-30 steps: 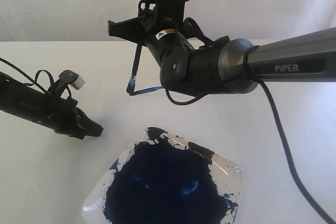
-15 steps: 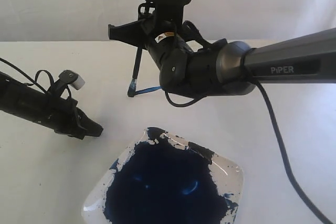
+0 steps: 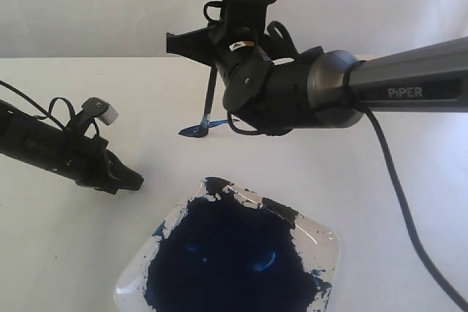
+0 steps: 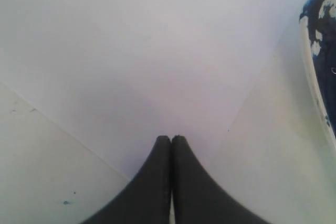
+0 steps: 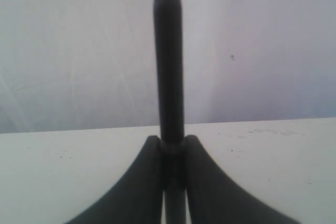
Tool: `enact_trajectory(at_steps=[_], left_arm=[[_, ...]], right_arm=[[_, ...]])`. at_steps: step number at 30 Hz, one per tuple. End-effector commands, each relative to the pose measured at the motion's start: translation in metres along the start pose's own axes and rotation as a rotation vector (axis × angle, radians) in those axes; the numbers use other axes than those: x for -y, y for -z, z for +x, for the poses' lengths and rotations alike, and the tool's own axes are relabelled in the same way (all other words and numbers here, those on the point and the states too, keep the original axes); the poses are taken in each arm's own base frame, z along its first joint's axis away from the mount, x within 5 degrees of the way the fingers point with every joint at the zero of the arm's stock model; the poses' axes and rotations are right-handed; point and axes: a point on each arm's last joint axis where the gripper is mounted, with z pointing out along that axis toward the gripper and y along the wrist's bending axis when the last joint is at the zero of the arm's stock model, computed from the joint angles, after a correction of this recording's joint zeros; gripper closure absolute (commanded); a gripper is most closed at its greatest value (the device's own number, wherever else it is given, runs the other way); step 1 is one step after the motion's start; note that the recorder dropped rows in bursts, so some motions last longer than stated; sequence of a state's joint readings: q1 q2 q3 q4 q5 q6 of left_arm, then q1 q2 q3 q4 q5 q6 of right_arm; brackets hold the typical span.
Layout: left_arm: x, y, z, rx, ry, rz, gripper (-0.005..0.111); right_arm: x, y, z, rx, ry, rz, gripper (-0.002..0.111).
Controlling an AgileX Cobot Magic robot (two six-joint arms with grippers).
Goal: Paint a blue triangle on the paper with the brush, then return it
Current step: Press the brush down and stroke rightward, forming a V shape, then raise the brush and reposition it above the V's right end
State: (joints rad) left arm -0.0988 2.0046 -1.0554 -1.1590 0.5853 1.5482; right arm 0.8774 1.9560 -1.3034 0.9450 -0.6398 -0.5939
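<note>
In the exterior view my right gripper (image 3: 212, 58) is shut on the brush (image 3: 210, 93), which hangs steeply down to the paper. Its blue-stained tip meets the blue triangle (image 3: 193, 131), a small pointed mark with a thin line trailing right under the arm. The right wrist view shows the black brush handle (image 5: 168, 66) pinched in my right gripper (image 5: 170, 140) and pointing at the back wall. My left gripper (image 3: 136, 180) rests low at the left, shut and empty. In the left wrist view my left gripper (image 4: 171, 138) lies over the paper (image 4: 157, 51).
A square clear tray (image 3: 327, 242) holding a large dark blue paint pool sits at the front centre; its smeared rim (image 4: 316, 56) shows in the left wrist view. A black cable hangs from the right arm on the right. A pale backdrop closes the far side.
My right gripper and the brush have shifted right, away from the mark's pointed left end. The blue mark's left end now looks fuller. The left arm has not moved.
</note>
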Motion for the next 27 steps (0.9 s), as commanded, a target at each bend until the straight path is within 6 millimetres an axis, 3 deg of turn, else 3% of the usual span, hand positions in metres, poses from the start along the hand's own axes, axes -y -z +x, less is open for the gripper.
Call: enact_trajectory(at_steps=[1,9,27], left_arm=[[0.003,0.000,-0.001,0.002,-0.005,0.020,0.107],[0.003,0.000,-0.001,0.002,-0.005,0.020,0.107],[0.003,0.000,-0.001,0.002,-0.005,0.020,0.107]], right_arm=[[0.008,0.007,-0.012,-0.018,0.044,0.080,0.108],[0.024,0.015,-0.019,-0.044,0.065,0.260,0.108],[0.024,0.024,-0.045,0.049,0.045,0.239,0.108]])
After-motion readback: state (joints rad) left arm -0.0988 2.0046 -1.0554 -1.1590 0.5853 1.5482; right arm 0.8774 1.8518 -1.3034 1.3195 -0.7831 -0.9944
